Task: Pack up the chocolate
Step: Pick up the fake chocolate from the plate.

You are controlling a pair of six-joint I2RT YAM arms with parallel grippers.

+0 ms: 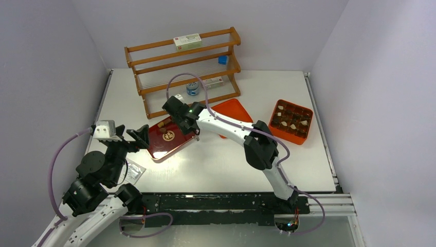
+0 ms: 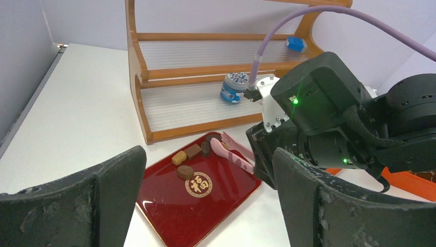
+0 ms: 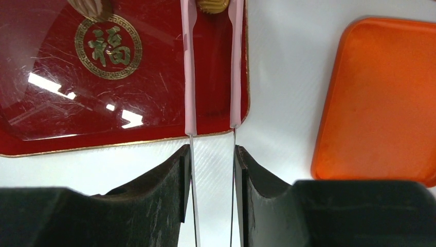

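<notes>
Left wrist view: about six pieces of chocolate (image 2: 185,171) are lying near the far corner of the red tray (image 2: 205,221), with the tips of the pink tongs (image 2: 234,154) reaching among them. More pieces are sitting in the compartments of the orange box (image 1: 288,138) on the right of the table (image 1: 216,164). Right gripper (image 3: 211,170) is pinching the tongs' thin arms between its jaws. Left gripper (image 2: 208,164) is hanging spread wide, holding nothing, at the tray's left edge. Orange lid (image 3: 380,103) is lying just beside the tray. Wooden rack (image 2: 136,77) is standing behind.
</notes>
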